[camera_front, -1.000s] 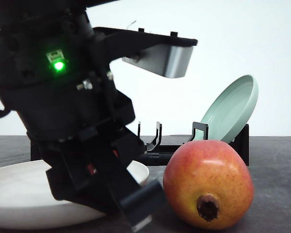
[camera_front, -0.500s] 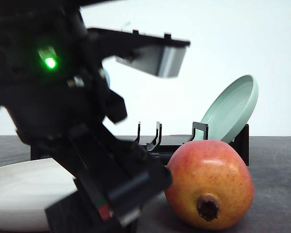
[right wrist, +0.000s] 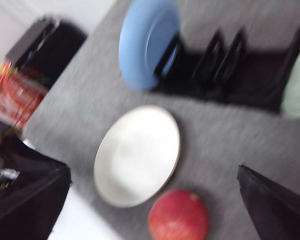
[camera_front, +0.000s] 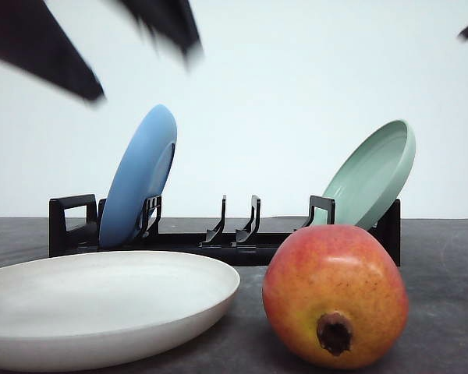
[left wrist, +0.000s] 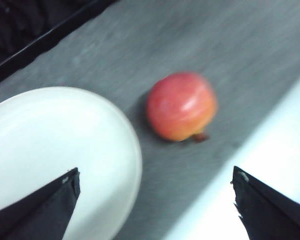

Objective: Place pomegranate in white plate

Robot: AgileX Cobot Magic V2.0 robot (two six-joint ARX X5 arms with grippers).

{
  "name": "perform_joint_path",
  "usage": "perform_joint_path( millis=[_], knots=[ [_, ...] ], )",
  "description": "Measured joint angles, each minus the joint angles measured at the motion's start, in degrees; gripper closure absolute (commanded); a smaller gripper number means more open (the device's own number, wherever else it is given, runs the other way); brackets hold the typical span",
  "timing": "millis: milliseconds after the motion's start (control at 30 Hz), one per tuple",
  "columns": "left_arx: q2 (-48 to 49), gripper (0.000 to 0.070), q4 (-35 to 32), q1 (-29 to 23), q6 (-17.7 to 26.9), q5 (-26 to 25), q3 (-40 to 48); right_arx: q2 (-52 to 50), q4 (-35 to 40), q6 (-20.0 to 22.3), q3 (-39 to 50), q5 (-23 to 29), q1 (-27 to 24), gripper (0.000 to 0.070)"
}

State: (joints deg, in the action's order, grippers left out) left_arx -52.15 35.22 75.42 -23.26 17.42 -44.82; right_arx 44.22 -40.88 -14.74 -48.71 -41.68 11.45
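Sitting on the dark table [camera_front: 444, 257] at about 5 o'clock in your front view, the pomegranate [camera_front: 335, 296] is round, red blending to yellow-orange low down, finely speckled, its dark brown puckered calyx facing the camera. It lies just beside the white plate [camera_front: 101, 312], at the plate's 3 o'clock, whether touching you cannot tell. Both grippers' fingers [left wrist: 37, 207] are spread wide, holding nothing, the fruit lying well apart from them.
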Motion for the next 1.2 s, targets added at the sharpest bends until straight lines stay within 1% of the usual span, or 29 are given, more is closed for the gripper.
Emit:
perform_joint_path(
  millis=[100,200,333,400,467,600,733,900,1200],
  knots=[
    [6.3,0.0106,1.3,0.0,-0.61,-3.48,0.0,4.34,-0.17,-1.75,0.0,2.17,5.71,0.0],
    [12.12,0.0106,2.79,0.0,-0.85,-5.57,0.0,8.66,-0.26,-2.39,0.0,7.1,12.23,0.0],
    [19.3,0.0107,5.08,0.0,-1.28,-5.8,0.0,14.3,-0.68,-4.23,0.0,16.08,20.63,0.0],
    [22.41,0.0107,6.35,0.0,-1.52,-5.8,0.0,16.83,-0.7,-6.12,0.0,19.97,23.71,0.0],
    [25.36,0.0107,7.57,0.0,-1.77,-5.75,0.0,19.4,-0.71,-8.45,0.0,22.49,26.18,0.0],
    [29.2,0.0107,9.7,0.0,-2.54,-5.58,-0.02,24.21,-1.03,-12.39,0.0,25.48,29.83,0.0],
    [31.27,0.0107,10.4,0.0,-3.65,-5.56,-0.02,28.63,-1.52,-14.46,0.0,28.66,32.59,0.0],
    [31.5,0.0107,10.78,0.0,-4.5,-5.56,-0.02,32.93,0.27,-15.49,0.0,29.78,34.31,0.0],
    [31.5,0.0107,10.85,0.0,-4.91,-5.56,-0.02,38.82,2.88,-15.57,0.0,29.96,36.64,0.0]
  ],
)
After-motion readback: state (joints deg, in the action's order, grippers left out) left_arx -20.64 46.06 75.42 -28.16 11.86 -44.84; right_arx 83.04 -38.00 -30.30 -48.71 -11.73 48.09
